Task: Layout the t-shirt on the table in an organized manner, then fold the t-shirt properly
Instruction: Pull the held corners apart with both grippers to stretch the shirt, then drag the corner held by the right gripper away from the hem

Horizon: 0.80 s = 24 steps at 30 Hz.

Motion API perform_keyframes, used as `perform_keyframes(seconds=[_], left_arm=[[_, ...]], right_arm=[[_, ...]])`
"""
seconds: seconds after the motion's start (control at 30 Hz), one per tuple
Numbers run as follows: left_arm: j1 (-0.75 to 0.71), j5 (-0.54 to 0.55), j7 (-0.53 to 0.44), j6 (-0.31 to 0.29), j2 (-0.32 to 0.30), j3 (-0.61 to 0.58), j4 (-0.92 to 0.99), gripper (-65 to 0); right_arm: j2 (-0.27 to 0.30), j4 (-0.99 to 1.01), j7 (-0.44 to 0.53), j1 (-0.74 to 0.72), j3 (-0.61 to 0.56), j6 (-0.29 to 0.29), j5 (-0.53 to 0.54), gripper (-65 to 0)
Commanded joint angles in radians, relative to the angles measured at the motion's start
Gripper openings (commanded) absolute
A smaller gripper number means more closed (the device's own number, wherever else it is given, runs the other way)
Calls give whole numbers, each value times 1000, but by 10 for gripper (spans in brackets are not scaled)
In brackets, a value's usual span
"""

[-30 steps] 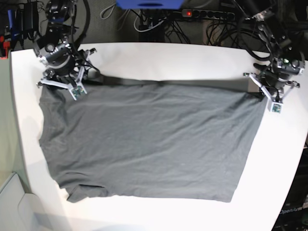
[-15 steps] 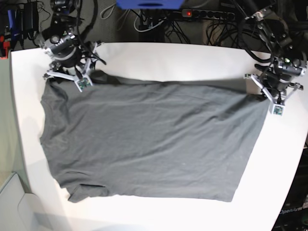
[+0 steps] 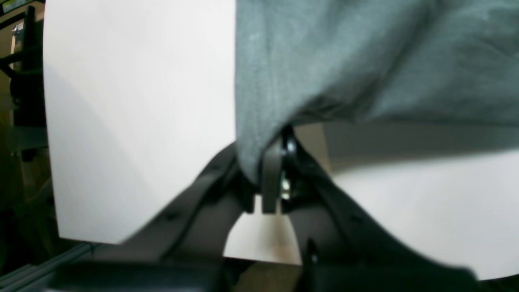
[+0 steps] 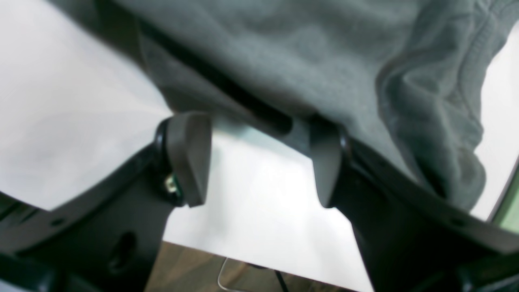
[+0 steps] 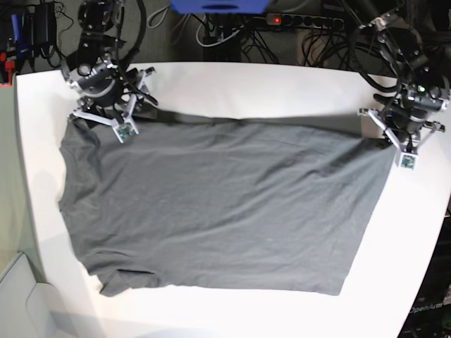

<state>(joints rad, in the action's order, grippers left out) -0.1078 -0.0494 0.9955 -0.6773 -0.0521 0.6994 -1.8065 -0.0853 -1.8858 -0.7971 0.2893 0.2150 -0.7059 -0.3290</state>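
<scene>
T-shirt [image 5: 218, 204] spread flat across worktop [image 5: 232, 88]. Left fingers [image 3: 271, 170] clamped on far corner hem, keeping edge taut. Right fingers [image 4: 190, 158] spread wide, empty, beside bunched shoulder, likely to grip the cloth's edge.

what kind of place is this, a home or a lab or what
Probably a robotics lab or test bench: a bare white table holding only a grey t-shirt, two robot arms at its corners, and a power strip among tangled cables behind.
</scene>
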Motion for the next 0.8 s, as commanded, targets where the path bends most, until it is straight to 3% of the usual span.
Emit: perform_keyframes(seconds=[0.0, 0.57, 0.67, 0.77], left_arm=[[10, 4, -11, 4, -12, 3, -20, -647], [10, 6, -11, 4, -10, 3, -22, -647], [10, 6, -11, 4, -10, 3, -22, -647], [9, 6, -11, 4, -10, 3, -37, -647]], right_arm=[[2, -13, 15, -5, 1, 8, 6, -262], [-12, 94, 25, -61, 1, 8, 9, -270], [-12, 94, 35, -66, -1, 8, 9, -348], [-12, 91, 38, -68, -1, 8, 9, -489]])
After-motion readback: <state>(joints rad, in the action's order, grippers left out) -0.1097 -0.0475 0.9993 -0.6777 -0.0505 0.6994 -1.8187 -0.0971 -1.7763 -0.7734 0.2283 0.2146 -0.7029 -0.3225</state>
